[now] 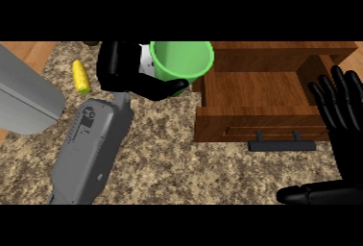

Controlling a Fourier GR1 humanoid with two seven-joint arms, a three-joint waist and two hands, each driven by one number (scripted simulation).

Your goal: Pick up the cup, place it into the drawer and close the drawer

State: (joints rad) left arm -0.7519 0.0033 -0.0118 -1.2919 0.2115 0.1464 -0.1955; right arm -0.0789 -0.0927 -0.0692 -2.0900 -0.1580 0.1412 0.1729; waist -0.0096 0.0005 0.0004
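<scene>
Cup (182,60), green, sits in the grasp of the left hand (126,72) near the top middle of the head view, open mouth tilted toward the camera, its right rim just over the left wall of the drawer (255,103). Left hand's fingers are curled round the cup's left side, thumb wrapping underneath at the lower rim; grey left forearm (89,153) runs down from it to the lower left. Drawer is pulled open, wooden, inside visible and bare brown, front panel facing the viewer with a dark bar handle (282,145) below it. Cup is at the drawer's left edge, not down inside the compartment; whether it touches the wall cannot be told. Right hand (339,120) stands at the right edge, fingers straight and pointing up, spread open, thumb lying low along the bottom right, holding nothing, overlapping the drawer's right side. Corn cob (81,77), yellow, lies on the speckled countertop (177,168) left of the left hand, well apart from the drawer. Grey slab (25,96) at far left edge, identity unclear.
</scene>
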